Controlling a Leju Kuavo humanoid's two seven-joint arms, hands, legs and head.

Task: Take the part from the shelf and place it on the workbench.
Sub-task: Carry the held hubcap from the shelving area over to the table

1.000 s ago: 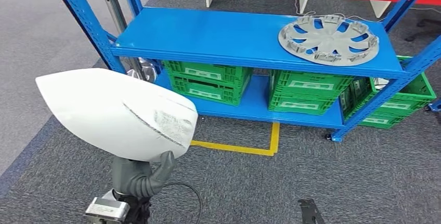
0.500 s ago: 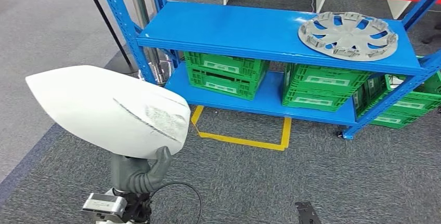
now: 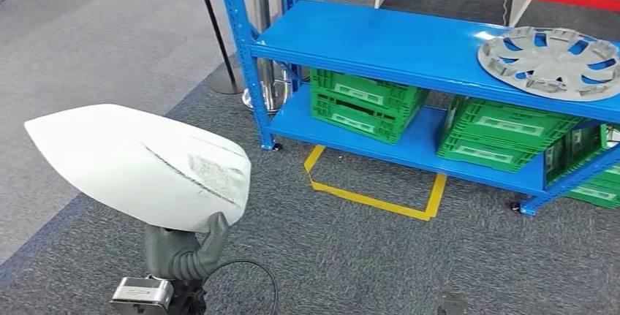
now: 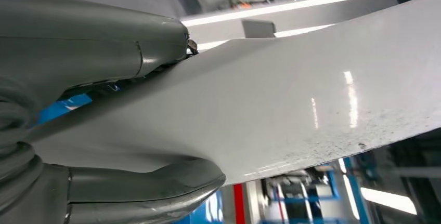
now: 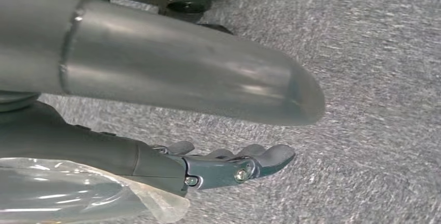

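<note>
The part is a large white shell-shaped panel with a scuffed grey streak, held up at the lower left of the head view. My left hand grips it from underneath by its lower edge. In the left wrist view the thumb lies on one face of the glossy white panel and the fingers on the other, so my left hand clamps it. My right hand hangs over grey carpet with its fingers straight and nothing in it.
A blue shelf stands ahead to the right, carrying a grey wheel cover on top and green crates below. Yellow tape marks the carpet before it. A barrier post stands left of the shelf.
The whole picture has shifted: the shelf has slid to the right of the picture, so the camera has turned left. The white panel stays in my left hand.
</note>
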